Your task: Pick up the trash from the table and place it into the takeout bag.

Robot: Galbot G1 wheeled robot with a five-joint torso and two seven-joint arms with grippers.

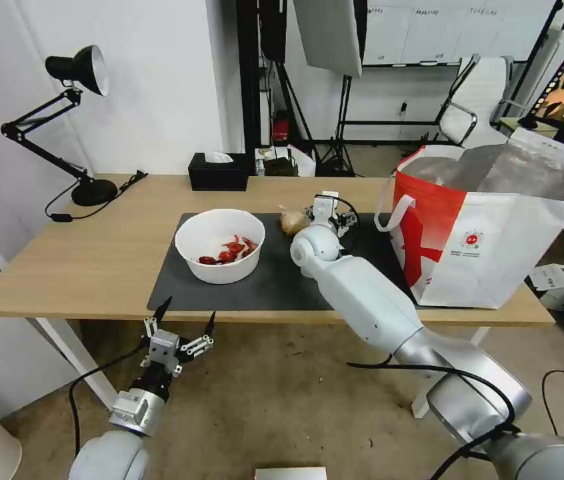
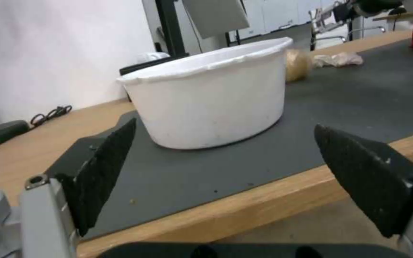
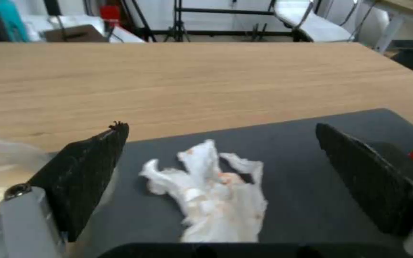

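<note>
The right gripper (image 3: 221,157) is stretched over the mat (image 1: 269,280), its 2 fingers (image 3: 87,172) spread wide apart with nothing between them, and the tissue wad (image 3: 211,200) lies on the mat directly below and between them, touching neither finger. This is the relation that matters: the wad is centred under the gap, and its longer side seems to run away from the wrist, roughly along the fingers and not across them, so I judge that a plain descent and closing would catch it across its narrow side. The yellowish wad (image 1: 293,221) sits on the mat just beside this gripper, on the side of the bowl (image 1: 219,245), and it looks close enough that one finger could brush it on the way down. The bag (image 1: 489,227) stands open on the table (image 1: 82,260) on the robot's right, near the right arm, so this arm is the natural one to carry the tissue there. The left gripper (image 1: 185,317) hangs low in front of the table edge, also spread open and empty, pointing at the bowl, which stands on the mat with red scraps (image 1: 229,252) inside. It is the nearer one to the bowl, but it is apart from it. I see no twin-tray box on the table.
</note>
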